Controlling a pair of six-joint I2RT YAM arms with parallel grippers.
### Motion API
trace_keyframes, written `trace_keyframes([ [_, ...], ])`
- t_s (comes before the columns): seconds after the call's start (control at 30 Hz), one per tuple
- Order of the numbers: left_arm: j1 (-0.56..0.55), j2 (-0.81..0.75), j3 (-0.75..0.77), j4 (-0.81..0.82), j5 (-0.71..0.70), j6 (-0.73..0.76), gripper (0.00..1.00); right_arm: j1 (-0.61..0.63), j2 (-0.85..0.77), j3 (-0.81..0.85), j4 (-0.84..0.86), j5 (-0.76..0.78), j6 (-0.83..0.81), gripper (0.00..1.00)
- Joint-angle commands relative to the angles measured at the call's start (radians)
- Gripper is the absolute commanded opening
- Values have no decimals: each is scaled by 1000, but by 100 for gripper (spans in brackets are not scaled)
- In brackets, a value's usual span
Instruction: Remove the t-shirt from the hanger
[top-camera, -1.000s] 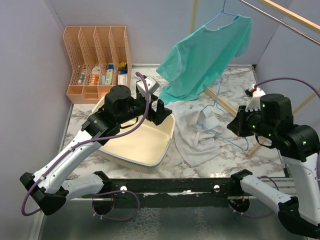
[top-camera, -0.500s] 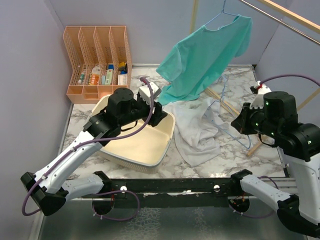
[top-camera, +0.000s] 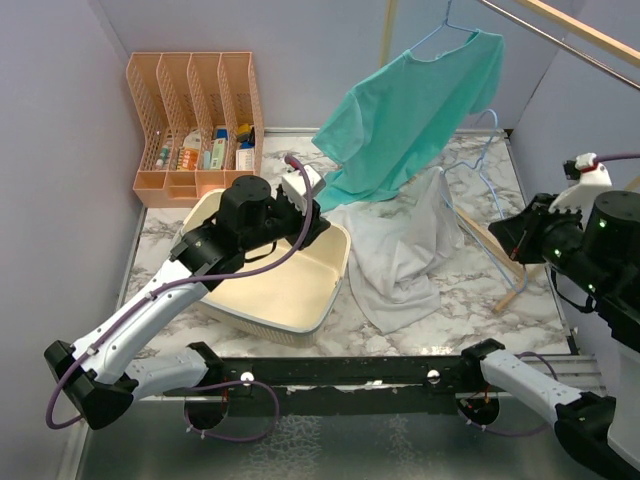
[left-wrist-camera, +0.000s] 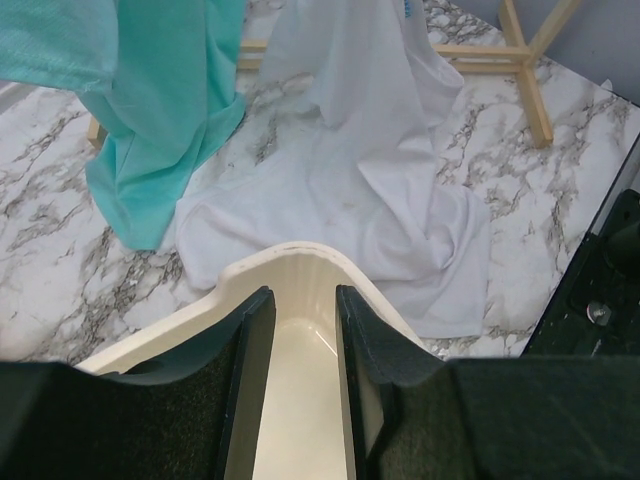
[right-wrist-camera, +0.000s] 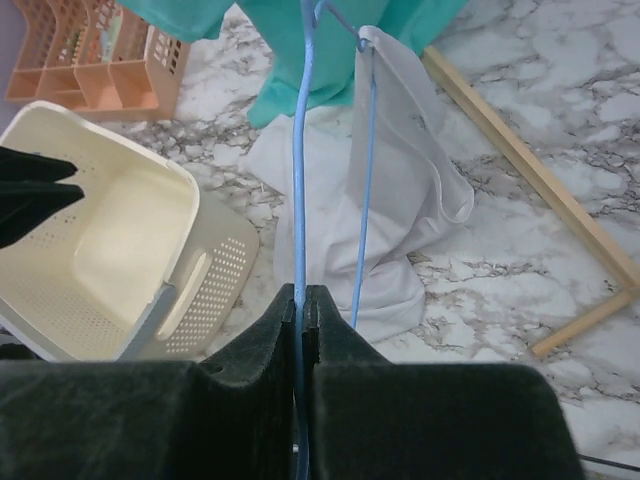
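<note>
Fingers first: my right fingers (right-wrist-camera: 286, 312) are pressed together on the thin blue wire of the hanger (right-wrist-camera: 303, 150), which runs straight up from between them. My left fingers (left-wrist-camera: 254, 325) stand a narrow gap apart with nothing between them. They hover over the far corner of the cream basket (left-wrist-camera: 290, 256), whose rim shows through the gap.

The white t-shirt (right-wrist-camera: 400, 170) is not yet off. Its top is caught on the raised end of the hanger, and from there it hangs down and pools on the marble counter (right-wrist-camera: 560, 90). It lies between the basket and the wooden rail (right-wrist-camera: 520, 170), just beneath the hem of the green shirt (top-camera: 420, 110), which hangs on a hanger of its own.

As I judge it, the step in hand is the separation itself: the wire is held up on one side and the cloth is waiting to be drawn off it.

The next move calls for my left fingers to leave the basket, widen, and reach the white cloth near where it is hooked. They should pinch one fold only, clear of the green hem, and pull down and away from the wire. Meanwhile my right fingers must hold the hanger firm and high, since the thin wire could twist in the grip.
</note>
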Motion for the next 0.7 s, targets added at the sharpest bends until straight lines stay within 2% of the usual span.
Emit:
trace_keyframes([
  [0.0, -4, -3, -11, 6, -4, 8, 34, -3, -10, 13, 50, 39, 38, 1],
  [0.13, -4, -6, -27, 1, -7, 12, 34, -3, 47, -3, 18, -142, -11, 1],
  [0.27, -4, -15, -44, 16, -7, 12, 34, -3, 47, -156, 24, -246, -60, 1],
  [0.4, -4, -18, -59, 32, 6, 2, 34, -3, 25, -230, 9, -217, -67, 1],
  [0.67, -4, -9, -72, 49, 18, -7, 34, -2, 0, -102, -6, -56, -5, 1],
])
